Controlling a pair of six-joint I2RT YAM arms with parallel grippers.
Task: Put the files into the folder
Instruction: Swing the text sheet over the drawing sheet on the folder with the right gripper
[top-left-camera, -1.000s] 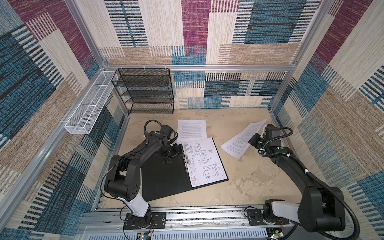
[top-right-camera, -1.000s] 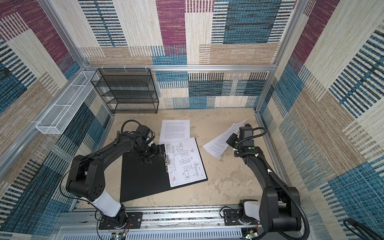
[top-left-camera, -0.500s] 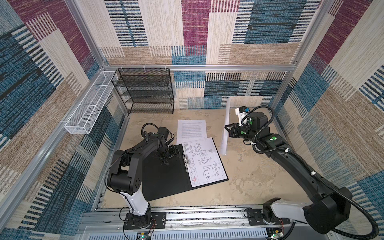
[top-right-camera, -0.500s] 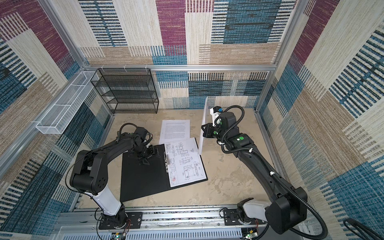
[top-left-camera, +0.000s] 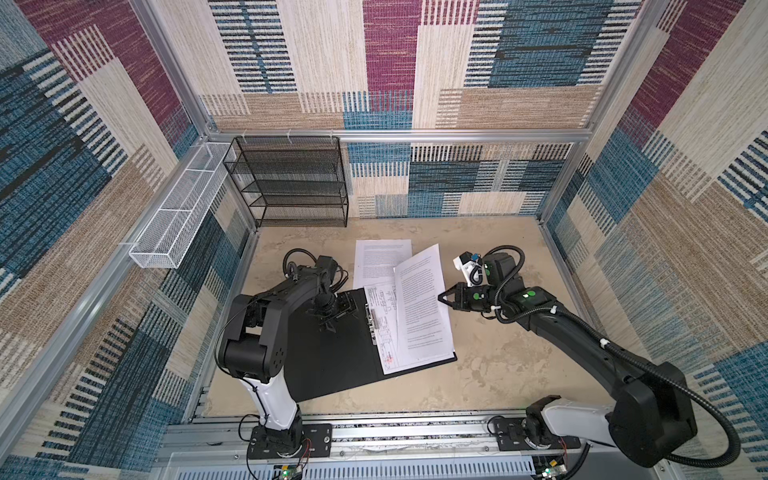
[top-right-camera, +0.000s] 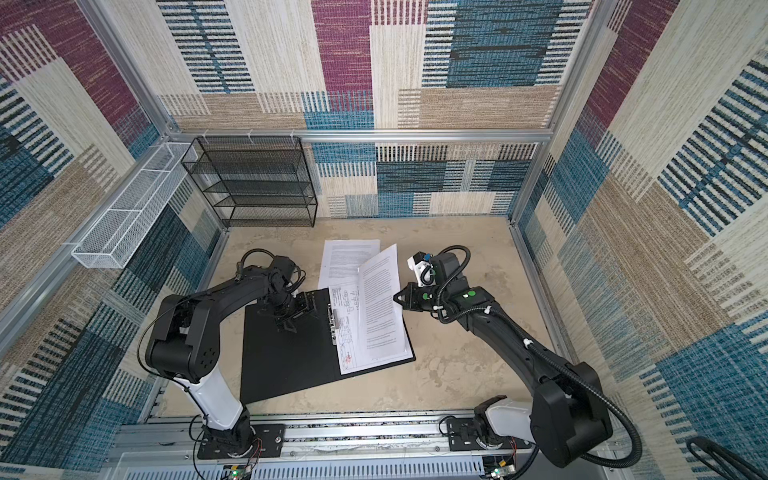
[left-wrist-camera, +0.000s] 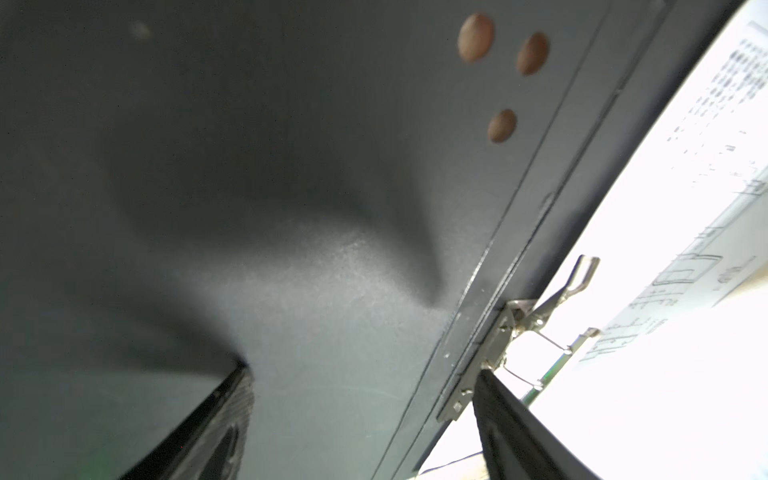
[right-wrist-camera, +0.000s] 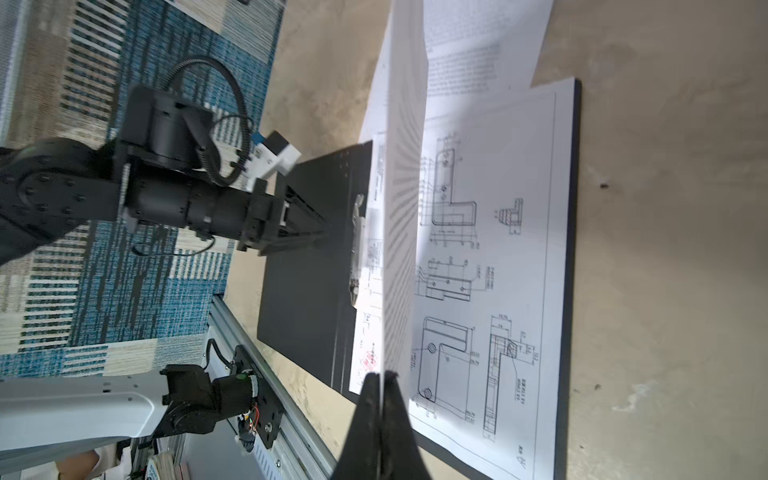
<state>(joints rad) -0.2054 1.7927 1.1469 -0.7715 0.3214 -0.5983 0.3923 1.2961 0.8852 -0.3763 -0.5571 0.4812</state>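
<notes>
The folder (top-left-camera: 332, 365) lies open on the table, black inside up, its metal clip (top-left-camera: 372, 322) along the spine. One of the files, a sheet of line drawings (right-wrist-camera: 498, 270), lies on the folder's right half. My right gripper (top-left-camera: 441, 297) is shut on the right edge of a printed text sheet (top-left-camera: 422, 307), which hangs tilted over the drawing sheet. The right wrist view shows this sheet (right-wrist-camera: 403, 208) edge-on between the shut fingers (right-wrist-camera: 372, 399). Another text sheet (top-left-camera: 378, 259) lies on the table behind the folder. My left gripper (top-left-camera: 332, 320) is open, its fingertips down on the folder's left half beside the clip (left-wrist-camera: 536, 320).
A black wire-mesh rack (top-left-camera: 291, 183) stands against the back wall at the left. A white wire basket (top-left-camera: 178, 216) hangs on the left wall. The aluminium rail (top-left-camera: 374, 432) that carries both arm bases runs along the front edge.
My right gripper has carried the text sheet from the right side of the table leftward until it hangs over the folder's right half. The left gripper has come down onto the folder.
</notes>
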